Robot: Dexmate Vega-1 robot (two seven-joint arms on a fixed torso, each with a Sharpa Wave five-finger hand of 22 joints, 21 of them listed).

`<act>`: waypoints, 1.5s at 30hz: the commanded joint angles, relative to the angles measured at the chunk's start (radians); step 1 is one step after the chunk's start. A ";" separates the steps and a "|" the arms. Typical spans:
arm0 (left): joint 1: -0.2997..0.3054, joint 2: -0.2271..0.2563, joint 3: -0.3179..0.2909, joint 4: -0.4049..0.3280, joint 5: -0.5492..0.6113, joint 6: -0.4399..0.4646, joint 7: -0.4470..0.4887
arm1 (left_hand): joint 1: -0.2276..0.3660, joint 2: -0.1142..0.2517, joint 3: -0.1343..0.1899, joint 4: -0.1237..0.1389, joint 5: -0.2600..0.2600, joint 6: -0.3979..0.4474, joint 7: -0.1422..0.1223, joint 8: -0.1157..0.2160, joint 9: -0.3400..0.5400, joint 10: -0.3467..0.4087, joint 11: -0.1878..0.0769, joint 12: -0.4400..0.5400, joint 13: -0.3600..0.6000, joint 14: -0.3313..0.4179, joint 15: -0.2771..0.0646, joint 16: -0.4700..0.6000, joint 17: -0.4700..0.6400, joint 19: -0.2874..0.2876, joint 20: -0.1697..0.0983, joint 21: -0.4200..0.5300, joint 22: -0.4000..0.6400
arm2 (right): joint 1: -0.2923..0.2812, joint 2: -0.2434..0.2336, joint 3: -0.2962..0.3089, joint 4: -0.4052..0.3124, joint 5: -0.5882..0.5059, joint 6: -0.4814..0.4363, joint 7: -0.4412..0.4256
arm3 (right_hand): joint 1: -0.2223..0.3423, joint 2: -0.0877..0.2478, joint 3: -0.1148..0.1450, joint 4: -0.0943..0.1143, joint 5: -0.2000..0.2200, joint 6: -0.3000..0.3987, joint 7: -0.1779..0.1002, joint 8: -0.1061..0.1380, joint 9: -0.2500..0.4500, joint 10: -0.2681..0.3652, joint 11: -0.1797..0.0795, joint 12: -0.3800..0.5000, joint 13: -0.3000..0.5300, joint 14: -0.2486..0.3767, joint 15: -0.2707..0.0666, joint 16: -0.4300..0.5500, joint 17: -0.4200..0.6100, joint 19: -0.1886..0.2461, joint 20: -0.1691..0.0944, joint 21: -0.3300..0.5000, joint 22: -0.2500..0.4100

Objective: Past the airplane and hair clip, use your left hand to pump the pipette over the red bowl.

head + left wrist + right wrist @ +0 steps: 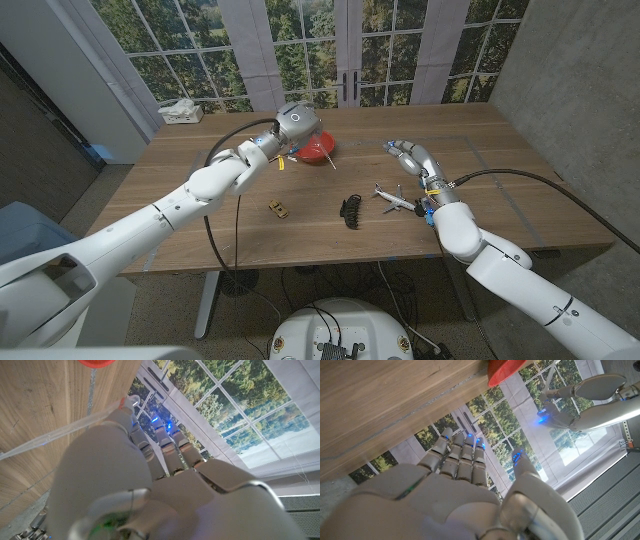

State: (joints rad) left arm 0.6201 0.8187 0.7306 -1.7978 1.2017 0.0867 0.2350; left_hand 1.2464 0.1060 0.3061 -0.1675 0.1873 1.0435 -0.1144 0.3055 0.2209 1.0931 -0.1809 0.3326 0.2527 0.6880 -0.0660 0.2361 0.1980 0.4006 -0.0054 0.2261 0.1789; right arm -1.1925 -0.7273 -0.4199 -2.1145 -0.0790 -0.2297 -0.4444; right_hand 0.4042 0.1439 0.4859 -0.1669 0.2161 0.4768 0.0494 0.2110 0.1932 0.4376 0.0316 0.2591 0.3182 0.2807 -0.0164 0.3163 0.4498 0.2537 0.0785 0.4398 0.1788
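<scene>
Head view: a wooden counter point(480, 150) stands before tall windows. At its far middle sits the red bowl point(318, 150). The left robot hand point(283, 140) hangs just above and beside the bowl, grasping a clear pipette point(283, 160) whose tip shows below the hand. The left wrist view shows the pipette point(60, 432) as a thin clear tube running from the fingertips out past the thumb, pinched by the fingers point(125, 410). The hand seems to sit there so the tip can empty into the bowl; whether the tip is truly over the rim I cannot tell.

Nearer the robot, a black hair clip point(349, 210) and a small white airplane point(394, 197) lie on the counter, well short of the bowl, so the left arm reaches past them. A small yellow toy car point(279, 208) lies left of the clip.

The right robot hand point(410, 155) waits beside the airplane, released, fingers straight and holding nothing, apparently kept clear of the work
</scene>
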 commanded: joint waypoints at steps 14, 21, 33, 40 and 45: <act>-0.031 -0.010 0.019 -0.015 0.053 -0.011 -0.010 | 0.013 0.002 -0.007 -0.003 0.007 0.004 -0.005 0.003 0.002 0.048 -0.034 0.003 0.044 0.011 -0.174 -0.006 0.001 0.009 -0.004 -0.004 0.005 | 0.060 -0.021 -0.067 -0.015 -0.055 -0.037 0.055 | 0.020 -0.004 0.008 -0.003 0.010 -0.003 -0.012 -0.002 0.002 -0.001 -0.012 -0.005 0.004 -0.006 -0.010 0.007 0.001 0.005 -0.003 -0.007 0.002; -0.038 -0.013 0.021 -0.025 0.066 -0.014 -0.030 | 0.013 0.002 -0.009 -0.003 0.007 0.004 -0.006 0.003 0.003 0.049 -0.034 0.001 0.044 0.012 -0.174 -0.008 0.001 0.009 -0.004 -0.005 0.005 | 0.064 -0.022 -0.077 -0.016 -0.061 -0.032 0.066 | 0.031 -0.006 0.009 -0.006 0.012 -0.003 -0.017 -0.001 0.002 -0.004 -0.020 -0.008 0.005 -0.009 -0.012 0.006 0.000 0.006 -0.003 -0.010 0.002; -0.048 -0.021 0.027 -0.037 0.088 -0.022 -0.057 | 0.013 0.003 -0.010 -0.003 0.008 0.004 -0.006 0.002 0.003 0.051 -0.035 0.002 0.048 0.013 -0.174 -0.009 0.001 0.007 -0.004 -0.006 0.005 | 0.075 -0.019 -0.108 -0.018 -0.111 -0.039 0.065 | 0.048 -0.014 0.011 -0.012 0.013 -0.001 -0.025 0.000 0.003 -0.008 -0.028 -0.011 0.005 -0.012 -0.019 0.004 -0.001 0.007 -0.004 -0.014 0.002; -0.048 -0.024 0.027 -0.045 0.099 -0.021 -0.061 | 0.014 0.003 -0.011 -0.003 0.008 0.004 -0.007 0.002 0.003 0.051 -0.034 0.002 0.050 0.014 -0.174 -0.010 0.002 0.008 -0.003 -0.006 0.005 | 0.078 -0.011 -0.124 -0.021 -0.154 -0.041 0.051 | 0.075 -0.032 0.012 -0.022 0.011 0.014 -0.040 0.007 0.004 -0.006 -0.036 -0.013 0.004 -0.010 -0.031 0.003 -0.005 0.020 -0.004 -0.014 0.001; -0.049 -0.026 0.027 -0.048 0.101 -0.024 -0.067 | 0.014 0.003 -0.012 -0.003 0.008 0.004 -0.007 0.002 0.003 0.051 -0.034 0.001 0.052 0.014 -0.174 -0.011 0.002 0.008 -0.004 -0.007 0.005 | 0.082 -0.004 -0.131 -0.021 -0.175 -0.043 0.049 | 0.093 -0.047 0.011 -0.023 0.006 0.025 -0.045 0.012 0.005 -0.005 -0.044 -0.014 0.003 -0.007 -0.033 0.003 -0.007 0.027 -0.004 -0.014 0.001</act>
State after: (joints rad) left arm 0.5738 0.7966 0.7562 -1.8363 1.2908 0.0664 0.1810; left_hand 1.2469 0.1065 0.2967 -0.1689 0.1890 1.0434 -0.1143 0.3055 0.2203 1.0952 -0.1789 0.3293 0.2550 0.6897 -0.0641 0.2284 0.1977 0.4006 -0.0054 0.2220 0.1789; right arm -1.1180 -0.7436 -0.5316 -2.1332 -0.2070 -0.2699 -0.3848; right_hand 0.4769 0.1027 0.4942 -0.1865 0.2221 0.4947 0.0100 0.2186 0.1930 0.4284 -0.0025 0.2474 0.3180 0.2653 -0.0369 0.3163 0.4417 0.2649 0.0747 0.4289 0.1767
